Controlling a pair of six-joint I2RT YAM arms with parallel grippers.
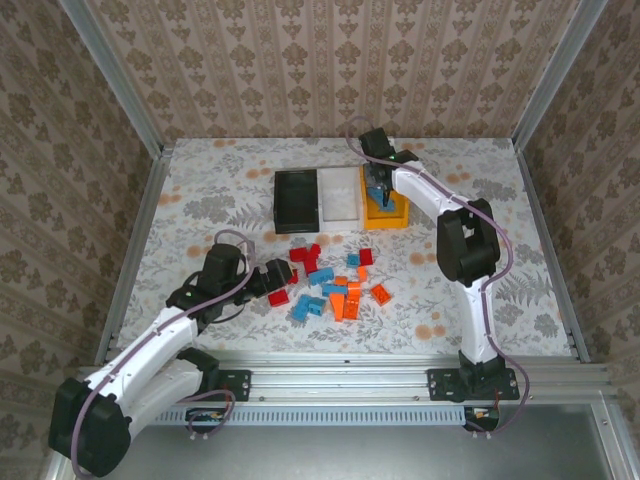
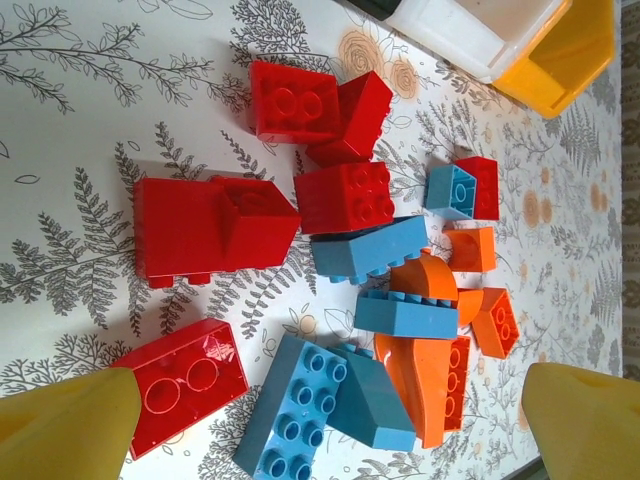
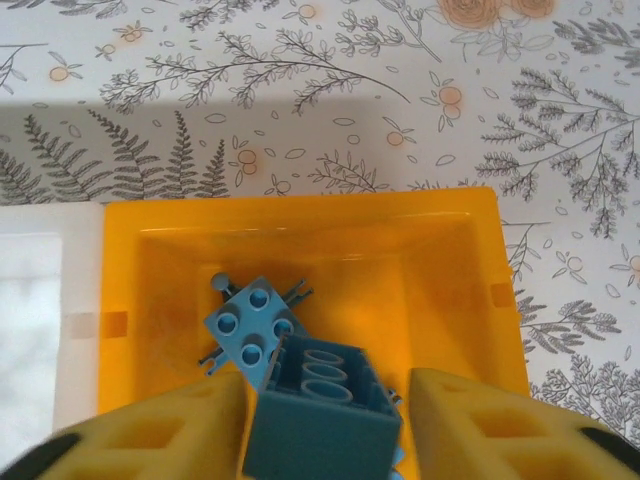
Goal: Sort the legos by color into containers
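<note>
Right wrist first: my right gripper (image 3: 325, 400) hangs over the yellow-orange bin (image 3: 440, 260) with a blue brick (image 3: 315, 440) between the yellow fingers (image 3: 480, 430). Whether the pads press on it I cannot tell. Its hollow underside faces the bin's far wall, a row of round tubes showing, and its long axis seems to run along my fingers, down into the bin. Just past it a small square blue brick (image 3: 250, 325) lies on the bin floor, four studs up, corners turned diamond-wise. The white bin (image 3: 30, 300) joins on one side, and beyond the rim lies the fern-and-flower table (image 3: 300, 100).

Over to my left gripper (image 2: 330, 420): jaws spread wide, nothing between them, poised above the legos (image 2: 350, 260). Nearest, a long blue brick (image 2: 295, 415) lies studs up, its long axis slanting across the frame, with a red brick (image 2: 185, 385) by one fingertip. Farther on come orange pieces (image 2: 430, 385), more blue, then a cluster of red bricks (image 2: 215, 235).

From the top camera, the pile sits mid-table just beside my left gripper (image 1: 272, 277). Behind it the containers stand in a row: black bin (image 1: 297, 200), white bin (image 1: 340, 195), yellow-orange bin (image 1: 385, 217), with my right gripper (image 1: 380, 192) over the last. Metal frame posts (image 1: 115, 80) and patterned wallpaper (image 1: 330, 60) close in the back.
</note>
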